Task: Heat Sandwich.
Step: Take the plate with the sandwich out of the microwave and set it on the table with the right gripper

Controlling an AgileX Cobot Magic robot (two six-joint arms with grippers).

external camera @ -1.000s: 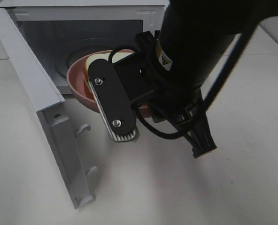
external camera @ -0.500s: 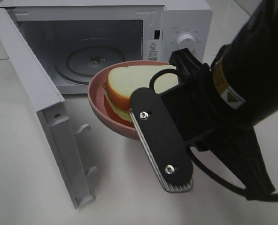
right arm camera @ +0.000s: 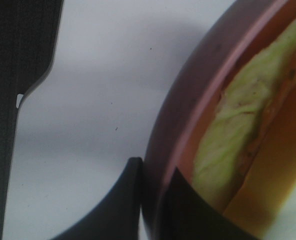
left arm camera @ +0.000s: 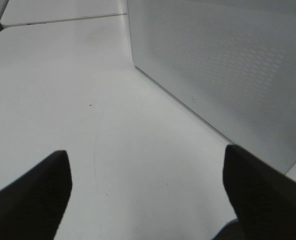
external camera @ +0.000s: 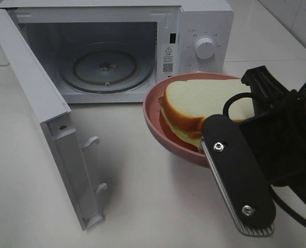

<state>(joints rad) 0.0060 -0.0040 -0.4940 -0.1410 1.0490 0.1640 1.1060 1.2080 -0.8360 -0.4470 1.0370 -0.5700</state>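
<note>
The sandwich (external camera: 204, 101), white bread slices with golden crust and green and orange filling, lies in a round pink plate (external camera: 158, 124). The plate hangs above the table in front of the microwave's control panel (external camera: 204, 46). My right gripper (external camera: 207, 150) is shut on the plate's near rim; the right wrist view shows its fingers pinching the plate rim (right arm camera: 188, 100) beside the sandwich (right arm camera: 238, 130). My left gripper (left arm camera: 145, 165) stands open with nothing between its fingers, beside the microwave door (left arm camera: 223, 65). It is out of the overhead view.
The white microwave (external camera: 142, 10) stands at the back with its door (external camera: 39, 98) swung wide open to the left. Its glass turntable (external camera: 105, 66) is bare. White tabletop (external camera: 142, 206) spreads in front.
My right gripper has carried the plate with the sandwich away from the microwave's opening, to the right and toward the front. The left gripper's opening is unchanged.
</note>
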